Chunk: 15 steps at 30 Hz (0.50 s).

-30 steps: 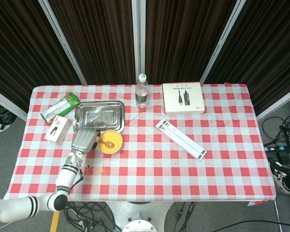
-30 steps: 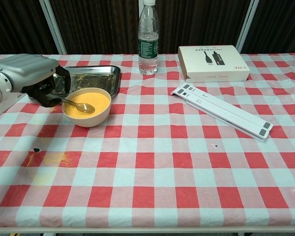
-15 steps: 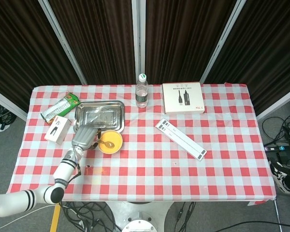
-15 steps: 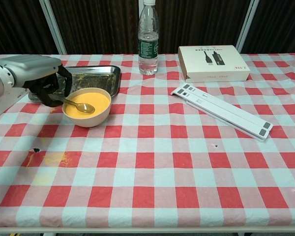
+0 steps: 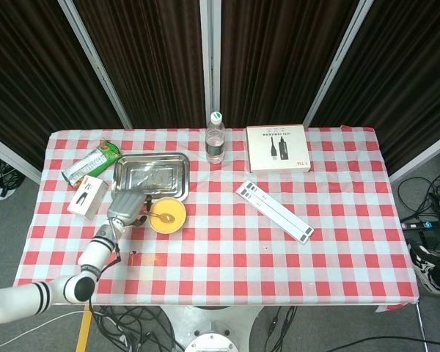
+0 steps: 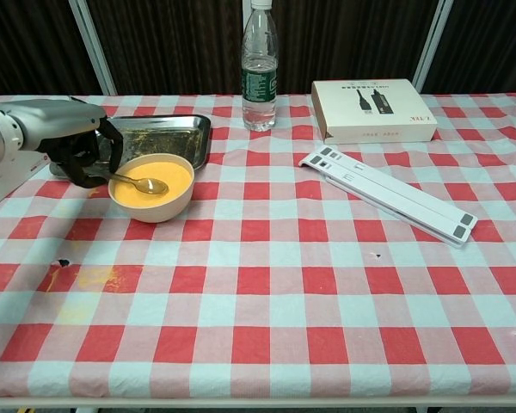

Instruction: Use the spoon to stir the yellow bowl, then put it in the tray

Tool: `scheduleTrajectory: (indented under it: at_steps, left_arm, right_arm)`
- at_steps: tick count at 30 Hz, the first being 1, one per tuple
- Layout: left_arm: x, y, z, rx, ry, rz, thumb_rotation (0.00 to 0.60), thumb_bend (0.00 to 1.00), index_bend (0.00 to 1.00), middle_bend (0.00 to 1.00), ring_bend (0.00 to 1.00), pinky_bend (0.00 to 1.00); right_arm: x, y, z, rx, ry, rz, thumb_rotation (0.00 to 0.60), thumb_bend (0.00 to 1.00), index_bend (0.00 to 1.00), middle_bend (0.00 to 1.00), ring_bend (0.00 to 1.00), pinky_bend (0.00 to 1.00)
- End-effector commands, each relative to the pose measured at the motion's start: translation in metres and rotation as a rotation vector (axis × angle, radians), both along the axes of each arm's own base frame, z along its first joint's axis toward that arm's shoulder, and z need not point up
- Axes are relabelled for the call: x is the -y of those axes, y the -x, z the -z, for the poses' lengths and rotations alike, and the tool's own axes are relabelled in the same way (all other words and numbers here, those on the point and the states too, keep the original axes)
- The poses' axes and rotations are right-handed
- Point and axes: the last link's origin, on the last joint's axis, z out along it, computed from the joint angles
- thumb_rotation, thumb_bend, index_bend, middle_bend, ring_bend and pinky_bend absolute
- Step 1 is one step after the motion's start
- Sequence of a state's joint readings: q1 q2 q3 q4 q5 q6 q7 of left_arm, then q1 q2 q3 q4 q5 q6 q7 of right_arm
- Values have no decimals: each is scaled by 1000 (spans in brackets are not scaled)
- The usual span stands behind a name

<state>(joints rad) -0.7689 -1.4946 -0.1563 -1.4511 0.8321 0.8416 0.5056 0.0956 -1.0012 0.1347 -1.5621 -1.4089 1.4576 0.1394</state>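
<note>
The stirring step is in hand. The left hand (image 6: 73,142) sits just left of the yellow bowl (image 6: 152,186), its fingers curled around the handle of the spoon (image 6: 136,181), whose bowl end rests inside the yellow bowl, on or in the orange-yellow contents. The yellow bowl stands on the checked tablecloth (image 6: 310,284) just in front of the steel tray (image 6: 168,132), almost touching its near edge. The right hand shows only in part, at the far right edge of the head view.

By my reading, the next move calls for sweeping the spoon around inside the bowl, then lifting it clear of the rim and carrying it the short way back and slightly left to lay it in the tray, keeping it level so nothing drips onto the cloth, which already carries a yellowish stain (image 6: 90,277).

Against the earlier frames, the left hand has drawn a little leftward and its forearm shows less in the chest view. The spoon's tip seems shifted slightly within the bowl, though the change is small enough that I cannot be sure.
</note>
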Motion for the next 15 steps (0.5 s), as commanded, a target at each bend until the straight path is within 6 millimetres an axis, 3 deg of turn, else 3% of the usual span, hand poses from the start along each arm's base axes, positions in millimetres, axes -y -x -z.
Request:
scheduleTrajectory:
  at_steps: [1,15]
  left_arm:
    - [-1,0,0,2,-1,-3,600,393,569,1000,989,1000]
    - [0,1,1,-4,-1,-5,600,420,582,1000,989,1000]
  right_arm:
    - [0,0,0,0,0,1,600,131,78,126,0,100]
    - [0,1,1,5,-1,3,600,131,78,126,0,100]
